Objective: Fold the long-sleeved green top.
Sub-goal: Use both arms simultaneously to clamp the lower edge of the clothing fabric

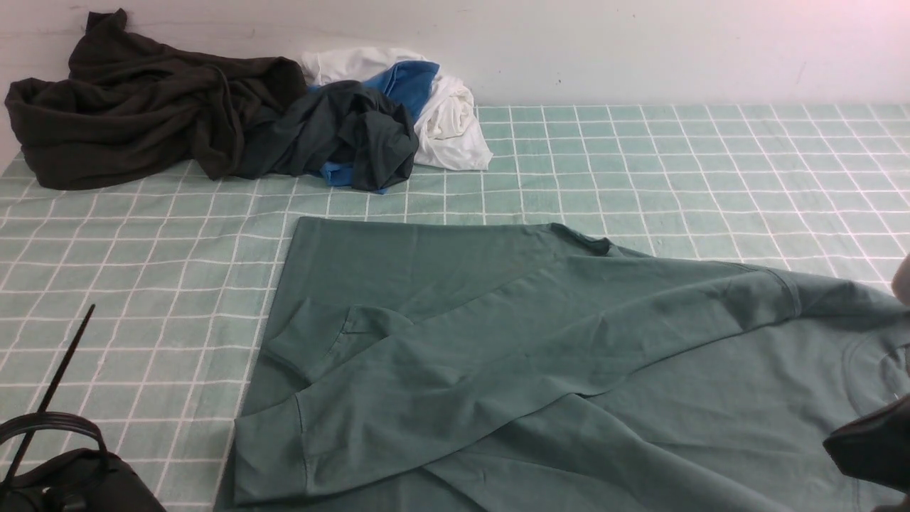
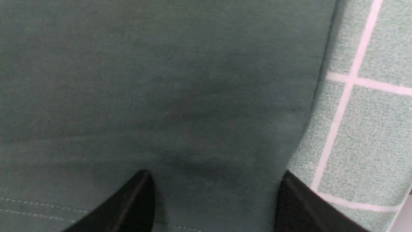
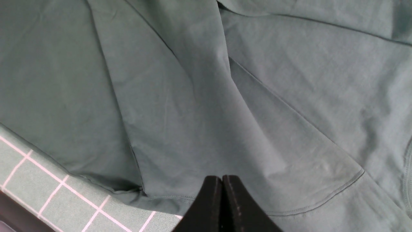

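Presently my left gripper [image 2: 215,176] stands spread, the green long-sleeved top [image 2: 161,80] between its jaws for pinching; my right gripper [image 3: 222,178] is pressed together, empty.

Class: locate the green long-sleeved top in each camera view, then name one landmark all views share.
Front: green long-sleeved top fills the lower centre and right.
Left wrist: the top fills most of the picture, beneath the open left gripper.
Right wrist: the top fills nearly everything.
Shared landmark: checked tablecloth at its edge.
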